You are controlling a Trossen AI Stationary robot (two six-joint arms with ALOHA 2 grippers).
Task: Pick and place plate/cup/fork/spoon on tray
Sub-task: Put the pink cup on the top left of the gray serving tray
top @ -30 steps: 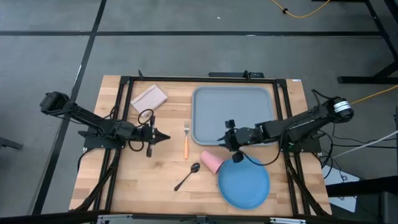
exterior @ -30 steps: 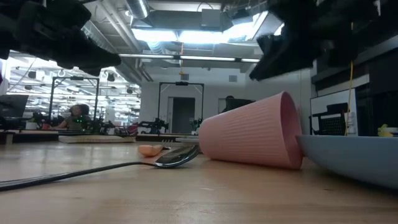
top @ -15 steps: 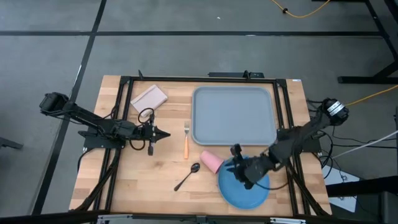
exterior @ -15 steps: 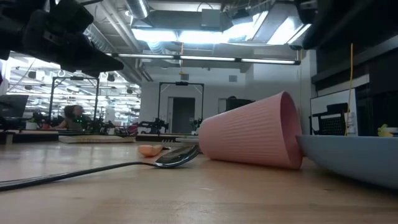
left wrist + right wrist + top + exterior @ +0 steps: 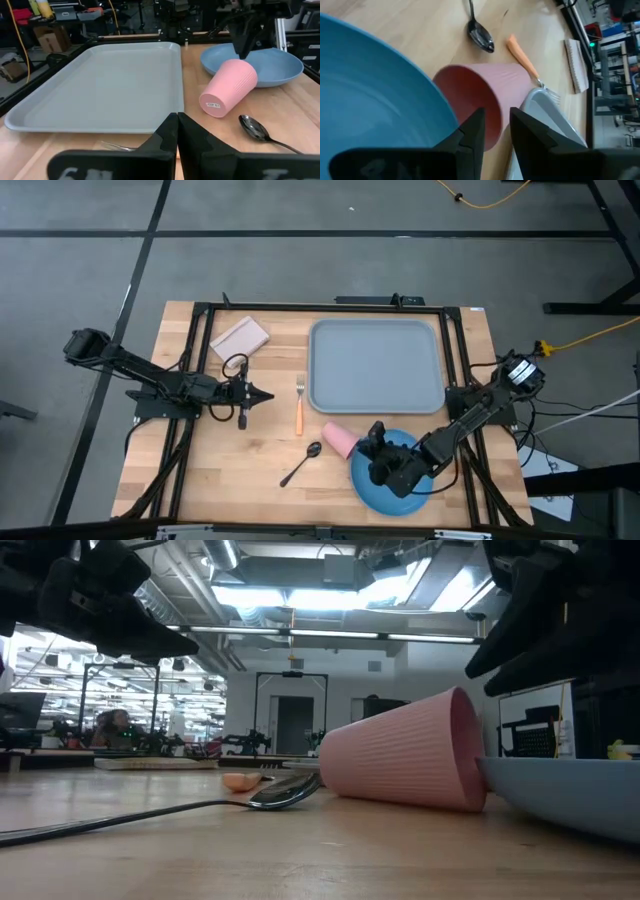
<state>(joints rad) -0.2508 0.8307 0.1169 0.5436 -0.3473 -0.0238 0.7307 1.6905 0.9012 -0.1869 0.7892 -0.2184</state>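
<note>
Blue plate (image 5: 396, 475) at lower right of high view, on bare wood below tray (image 5: 375, 367). Pink cup (image 5: 340, 439) tipped on its side, touching plate's left rim, mouth toward plate. Dark spoon (image 5: 300, 463) lower centre, just left of cup, bowl nearest cup. Orange-handled fork (image 5: 299, 404) centre frame, lying beside tray's left edge, tines toward top. Tray upper centre, nothing on it.

Right gripper (image 5: 383, 462) hanging over plate's left portion, near cup; fingers (image 5: 470, 132) slightly parted, a narrow gap between them, grasping nothing. Left gripper (image 5: 264, 396) at left-centre, well apart from tableware, fingers (image 5: 165, 135) pressed together, nothing held. Pale flat rectangle (image 5: 240, 336) at upper left.
</note>
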